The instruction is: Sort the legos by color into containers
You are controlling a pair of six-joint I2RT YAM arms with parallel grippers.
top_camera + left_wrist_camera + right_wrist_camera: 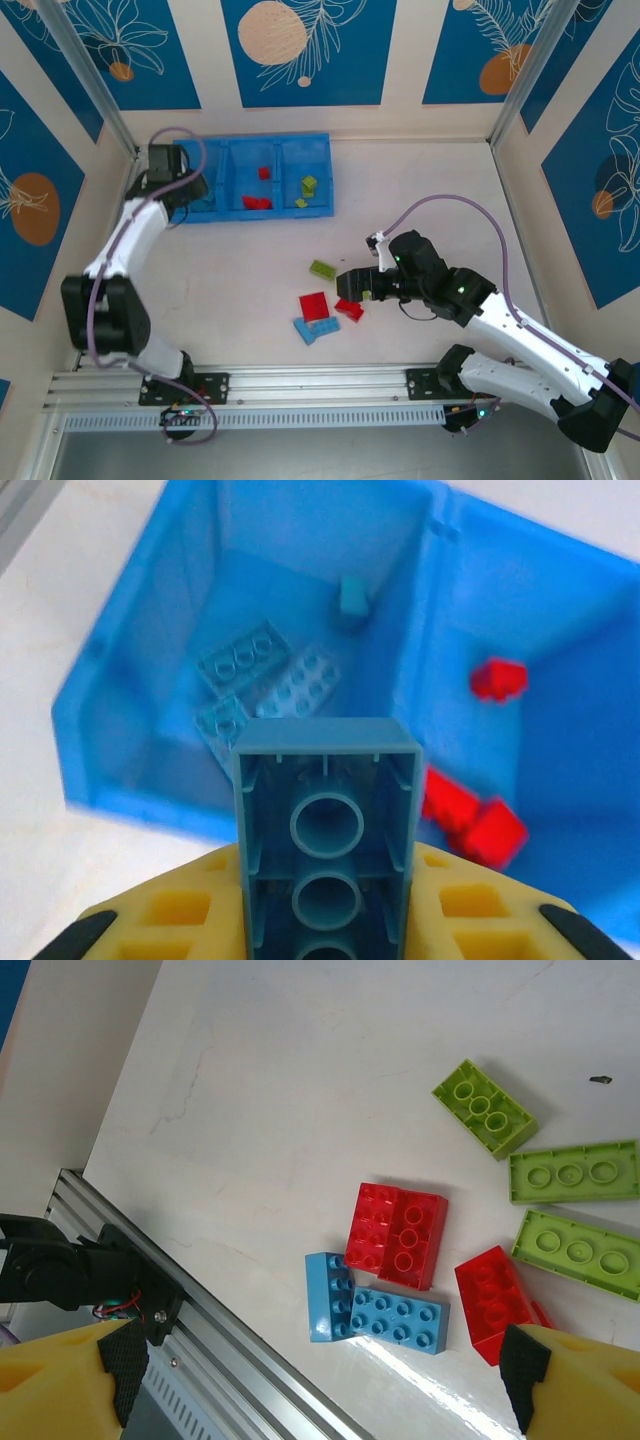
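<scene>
Desk (pixel 430 200): white, carries everything. The long blue tray (pixel 255 142) sits at the far left, and its three compartments serve as the containers.

- **Left compartment:** light blue bricks (pixel 240 660), about four, one of them small and against the far wall.
- **Middle compartment:** red bricks (pixel 470 815), at least three.
- **Right compartment:** two green bricks (pixel 310 184).

No colours are mixed in any compartment, so the sorting looks correct so far.

Left tool (pixel 188 192): hangs over the left compartment, pinching a light blue held brick (pixel 325 780) with its hollow underside facing the wrist camera. It is in the right place to drop, not yet let go.

Right tool (pixel 352 285): above the loose pile at mid desk. Its fingers (pixel 575 1385) are spread wide and hold nothing.

Loose on the desk, well apart from the tray:
- two red bricks side by side
- a red loose brick (pixel 497 1302), partly under a finger
- a light blue pair (pixel 400 1318) touching in an L shape
- three lime bricks: all underside-up (pixel 572 1171)

Judgement: a bit over half done. About eight pieces are left, plus the one in hand, and more may be hidden under the right tool.

Writing: none readable. There are no labels on the tray or arms, and any stud embossing is too small to tell. The wall panels show only a leaf-and-circle print.
</scene>
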